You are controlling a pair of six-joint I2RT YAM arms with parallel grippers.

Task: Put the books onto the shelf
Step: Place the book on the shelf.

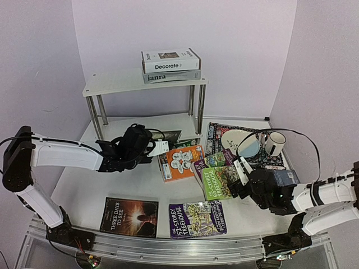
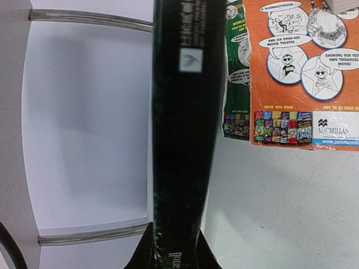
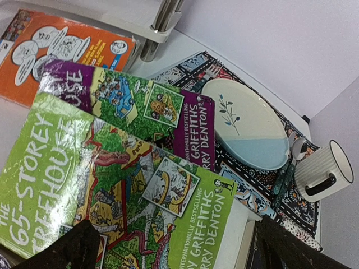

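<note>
The white shelf (image 1: 120, 83) stands at the back with the "Decorate" book (image 1: 171, 59) stacked on the grey "ianra" book (image 1: 168, 76) on its top tier. My left gripper (image 1: 151, 147) is shut on a dark book (image 1: 170, 136), held on edge in front of the lower tier. In the left wrist view its spine (image 2: 185, 140) runs up from the gripper (image 2: 174, 259). My right gripper (image 1: 240, 178) hangs open over the green Treehouse book (image 3: 112, 185), fingers (image 3: 67, 249) wide apart. A purple book (image 3: 193, 126) and an orange book (image 1: 184, 161) lie beside it.
"Three Days to See" (image 1: 129, 217) and a purple Treehouse paperback (image 1: 197, 218) lie near the front edge. A patterned placemat (image 1: 216, 134) at the right carries a plate (image 3: 247, 123) and a striped mug (image 3: 322, 171). A navy book (image 1: 283, 178) lies under my right arm.
</note>
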